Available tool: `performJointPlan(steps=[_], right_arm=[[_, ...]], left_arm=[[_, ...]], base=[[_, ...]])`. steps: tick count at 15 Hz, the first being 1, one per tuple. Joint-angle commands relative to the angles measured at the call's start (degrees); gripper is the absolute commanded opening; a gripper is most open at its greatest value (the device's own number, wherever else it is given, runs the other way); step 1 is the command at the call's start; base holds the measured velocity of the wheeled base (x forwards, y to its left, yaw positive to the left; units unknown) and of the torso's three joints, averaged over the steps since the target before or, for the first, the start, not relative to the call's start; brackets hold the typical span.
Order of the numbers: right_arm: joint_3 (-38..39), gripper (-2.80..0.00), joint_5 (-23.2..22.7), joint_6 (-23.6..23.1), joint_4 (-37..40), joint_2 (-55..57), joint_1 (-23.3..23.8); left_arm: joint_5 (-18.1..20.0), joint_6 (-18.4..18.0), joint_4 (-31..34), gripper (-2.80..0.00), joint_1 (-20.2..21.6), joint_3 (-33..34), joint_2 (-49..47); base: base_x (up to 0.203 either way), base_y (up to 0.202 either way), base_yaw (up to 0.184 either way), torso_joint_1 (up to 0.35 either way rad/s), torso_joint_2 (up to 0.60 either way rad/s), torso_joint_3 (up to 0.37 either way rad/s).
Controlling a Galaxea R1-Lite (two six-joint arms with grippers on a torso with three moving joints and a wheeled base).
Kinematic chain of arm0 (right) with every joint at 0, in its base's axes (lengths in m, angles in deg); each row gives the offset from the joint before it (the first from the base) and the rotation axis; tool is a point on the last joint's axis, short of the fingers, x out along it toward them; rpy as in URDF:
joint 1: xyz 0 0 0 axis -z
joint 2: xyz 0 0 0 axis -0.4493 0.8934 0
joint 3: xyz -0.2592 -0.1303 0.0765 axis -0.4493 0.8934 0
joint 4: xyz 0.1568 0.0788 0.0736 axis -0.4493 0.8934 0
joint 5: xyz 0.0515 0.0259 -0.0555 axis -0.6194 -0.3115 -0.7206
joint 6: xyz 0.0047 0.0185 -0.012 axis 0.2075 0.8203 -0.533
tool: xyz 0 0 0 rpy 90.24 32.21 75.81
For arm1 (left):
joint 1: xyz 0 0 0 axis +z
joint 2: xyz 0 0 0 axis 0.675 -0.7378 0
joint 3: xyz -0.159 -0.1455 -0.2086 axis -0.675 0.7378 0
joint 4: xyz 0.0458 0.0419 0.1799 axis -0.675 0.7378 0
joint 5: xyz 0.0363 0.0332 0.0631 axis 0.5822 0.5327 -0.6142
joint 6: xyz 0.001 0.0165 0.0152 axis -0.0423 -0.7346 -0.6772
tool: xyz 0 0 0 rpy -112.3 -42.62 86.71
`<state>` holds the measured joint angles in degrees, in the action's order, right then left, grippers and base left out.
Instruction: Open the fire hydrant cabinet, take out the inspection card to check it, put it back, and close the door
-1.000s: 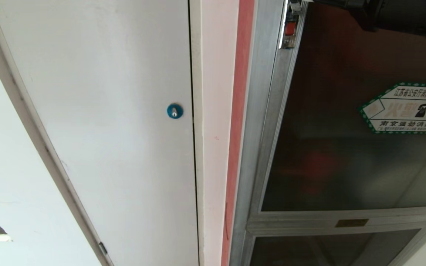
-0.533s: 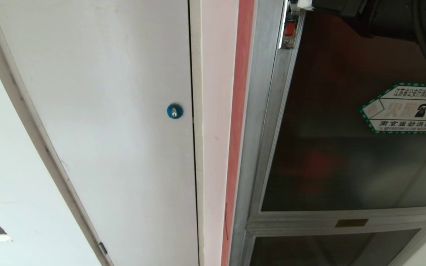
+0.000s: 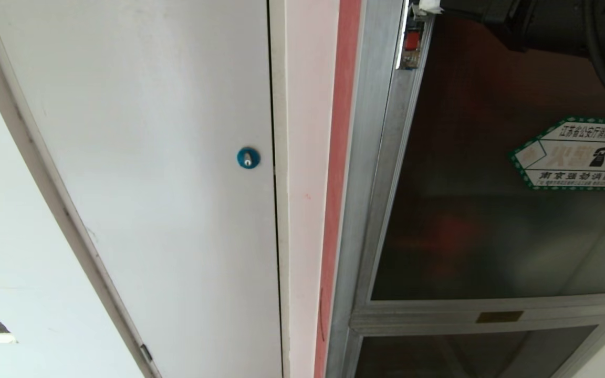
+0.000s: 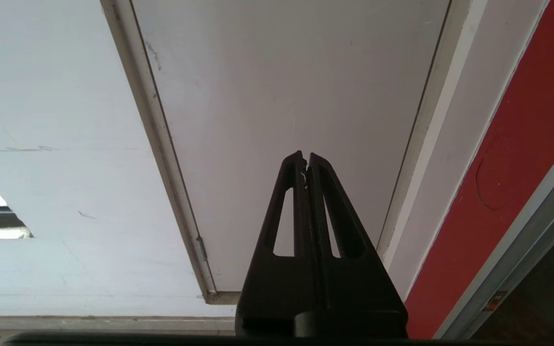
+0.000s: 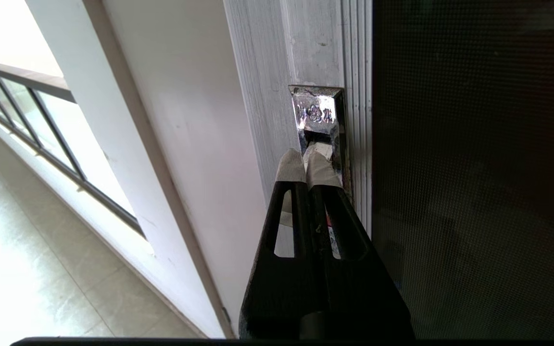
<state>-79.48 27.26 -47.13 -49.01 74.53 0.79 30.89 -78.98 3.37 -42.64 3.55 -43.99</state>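
The fire hydrant cabinet (image 3: 365,157) has a silver frame. Its door (image 3: 481,210) is dark glass with a green-bordered sticker (image 3: 581,153) and a small red latch (image 3: 411,41). My right gripper (image 5: 306,166) is shut with nothing between its taped fingertips (image 5: 290,168). They rest against the metal latch plate (image 5: 316,113) on the door's frame edge. In the head view only the right gripper's taped tip (image 3: 431,6) and dark arm show, at the top edge. My left gripper (image 4: 305,158) hangs shut and empty, low before the white door. The inspection card is hidden.
A plain white door (image 3: 166,157) with a blue round lock (image 3: 248,157) stands left of the cabinet, with a red strip (image 3: 336,184) between them. A shorter glass panel (image 3: 465,352) sits below the door. A railing (image 5: 27,110) and tiled floor lie further to the left.
My right arm has shifted a little along the top edge of the head view, and more of it shows. The door and cabinet have not moved.
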Motion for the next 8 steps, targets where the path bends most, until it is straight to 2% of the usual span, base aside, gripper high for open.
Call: performJointPlan(steps=[1, 8], right_arm=[[-0.14, -2.8, -0.15, 0.02, -0.16, -0.27, -0.11], [0.12, -2.8, -1.46, 0.02, -0.16, 0.28, -0.02]], left_arm=[[0.0, 0.0, -0.02, -2.8, 0.01, 0.7, -0.07], [0.0, 0.0, -0.02, -2.8, 0.01, 0.63, -0.07]], base=[[0.0, 0.0, 0.0, 0.0, 0.0, 0.0], [0.0, 0.0, 0.0, 0.0, 0.0, 0.0]])
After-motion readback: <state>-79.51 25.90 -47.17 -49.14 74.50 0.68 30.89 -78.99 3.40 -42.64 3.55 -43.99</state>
